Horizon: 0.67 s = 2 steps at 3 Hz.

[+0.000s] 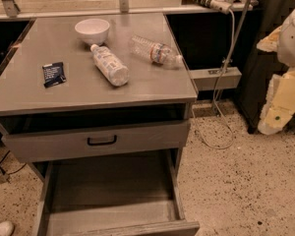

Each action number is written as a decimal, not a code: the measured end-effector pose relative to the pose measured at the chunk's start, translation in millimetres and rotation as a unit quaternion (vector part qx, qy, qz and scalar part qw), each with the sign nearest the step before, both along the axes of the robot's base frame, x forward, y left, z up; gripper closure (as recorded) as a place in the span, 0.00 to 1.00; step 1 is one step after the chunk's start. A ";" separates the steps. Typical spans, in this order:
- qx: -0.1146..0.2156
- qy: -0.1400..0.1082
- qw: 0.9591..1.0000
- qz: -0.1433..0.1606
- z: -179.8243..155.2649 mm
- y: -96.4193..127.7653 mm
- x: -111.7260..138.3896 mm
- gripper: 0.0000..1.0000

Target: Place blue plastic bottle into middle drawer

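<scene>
We see a dark packet (54, 74) far left on the cabinet top (152, 85), the blue plastic bottle (109, 64) lying on its side mid-top, middle drawer (108, 181) standing open below, gripper (281, 102) well apart at the right edge, its grip we cannot tell.

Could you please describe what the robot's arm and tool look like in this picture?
Only part of the arm shows, at the right edge: a rounded white shell above, flat cream-yellow panels below, one bearing a small green dot. No lettering can be made out. The tool is partly in view.
</scene>
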<state>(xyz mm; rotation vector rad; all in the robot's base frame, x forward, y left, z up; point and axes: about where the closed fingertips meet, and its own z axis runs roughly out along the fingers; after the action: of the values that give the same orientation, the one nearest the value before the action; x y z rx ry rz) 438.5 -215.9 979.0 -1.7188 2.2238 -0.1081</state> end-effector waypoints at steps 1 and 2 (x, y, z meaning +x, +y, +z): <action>0.000 0.000 1.000 0.000 0.0 0.0 0.0 0.00; 0.005 0.007 1.000 0.002 0.6 18.2 4.6 0.00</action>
<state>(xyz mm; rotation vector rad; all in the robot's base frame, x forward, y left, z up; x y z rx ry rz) 443.1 -197.7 979.6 -1.7244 2.2267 -0.0852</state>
